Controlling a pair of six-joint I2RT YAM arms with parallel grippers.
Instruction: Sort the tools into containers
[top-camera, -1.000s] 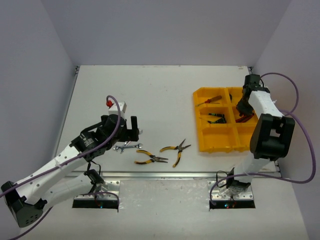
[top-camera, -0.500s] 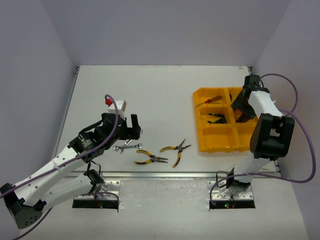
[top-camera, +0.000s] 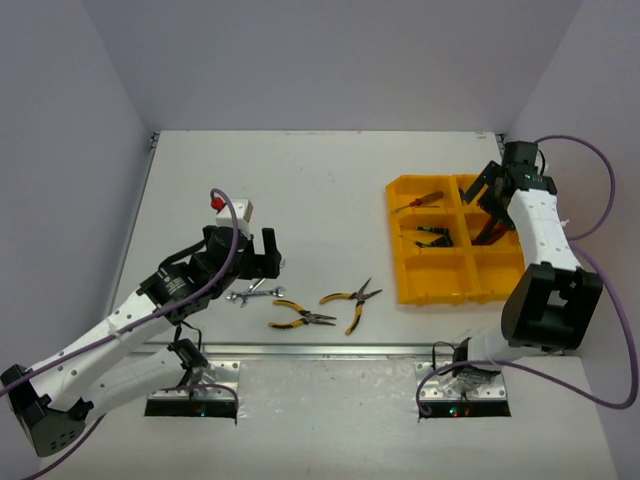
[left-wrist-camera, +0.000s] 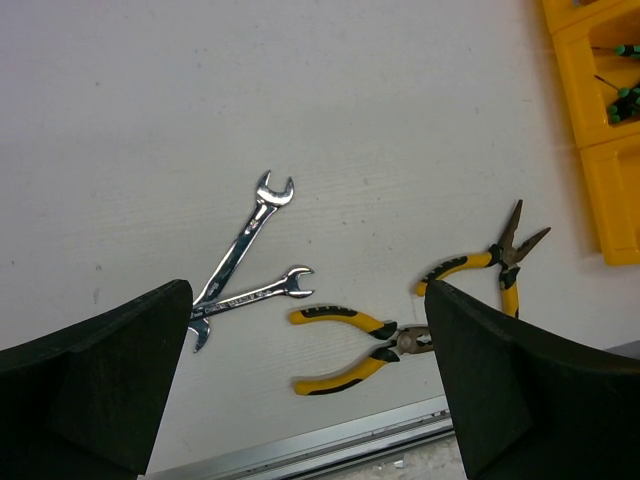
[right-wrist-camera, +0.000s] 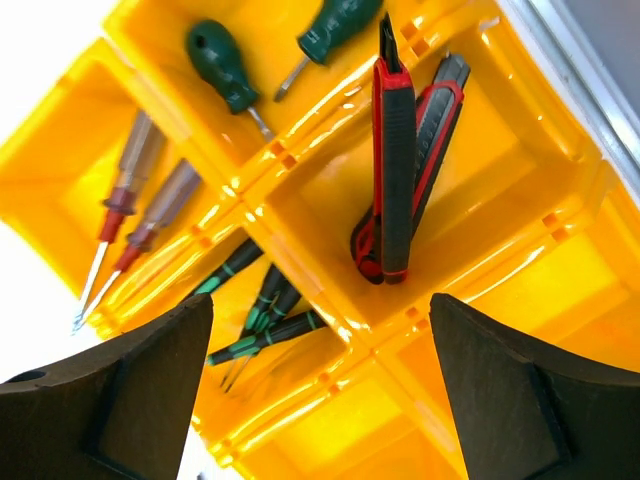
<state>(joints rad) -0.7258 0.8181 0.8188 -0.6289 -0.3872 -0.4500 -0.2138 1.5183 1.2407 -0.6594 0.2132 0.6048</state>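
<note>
Top external view: since a moment ago, our right arm has risen. Our right claw (top-camera: 487, 205) hangs over the bright yellow plastic tray (top-camera: 432, 285), spread wide and holding nothing. The red-and-black-handled cutters (right-wrist-camera: 395, 170) lie in the tray's middle right box. In the right wrist view their blades point up and their handle ends are low. Our left claw (left-wrist-camera: 310, 400) is spread too, near two crossed shiny silver wrenches (left-wrist-camera: 243, 243).
</note>
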